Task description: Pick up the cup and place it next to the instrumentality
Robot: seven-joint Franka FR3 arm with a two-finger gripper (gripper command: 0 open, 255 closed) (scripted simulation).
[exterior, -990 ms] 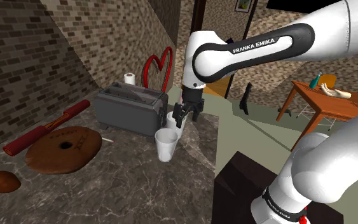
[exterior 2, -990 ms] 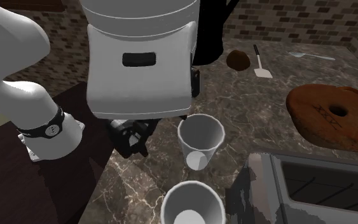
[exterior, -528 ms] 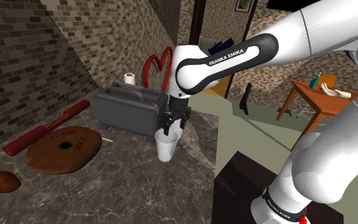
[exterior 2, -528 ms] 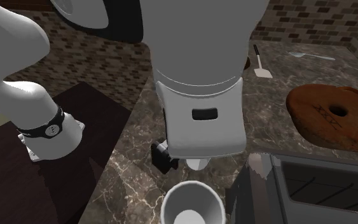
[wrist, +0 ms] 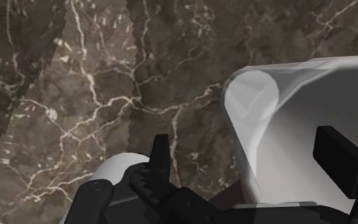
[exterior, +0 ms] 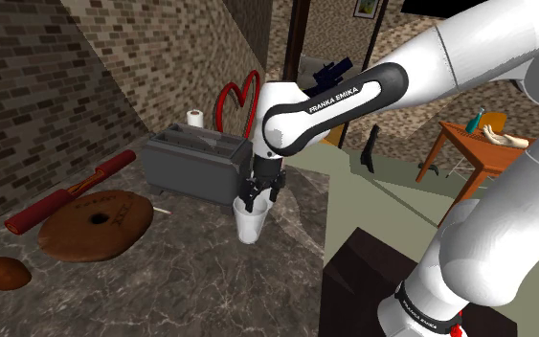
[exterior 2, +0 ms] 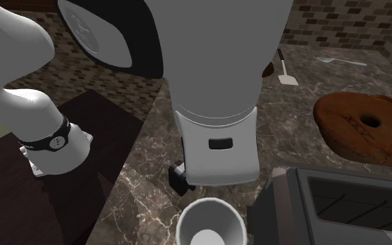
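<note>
Lowered further, the hand [exterior: 256, 199] straddles the rim of the cup [exterior: 250, 226], fingers [wrist: 160, 159] apart

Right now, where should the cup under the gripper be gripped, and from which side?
Probably by its rim wall, from straight above: the cup stands upright, mouth open. The fingers straddle that wall, one inside, one outside.

The counter [exterior: 181, 278] is dark veined stone, marble by the look of it, smooth with a faint sheen. The cup [wrist: 285, 121] is plain white, smooth and matt (its wall looks slightly see-through from the wrist view). The pincer [wrist: 244, 153] is matt black. The arm [exterior: 468, 48] has a glossy white shell. The wall [exterior: 28, 86] is rough brick, and the toaster [exterior: 195, 168] is dull grey.
</note>
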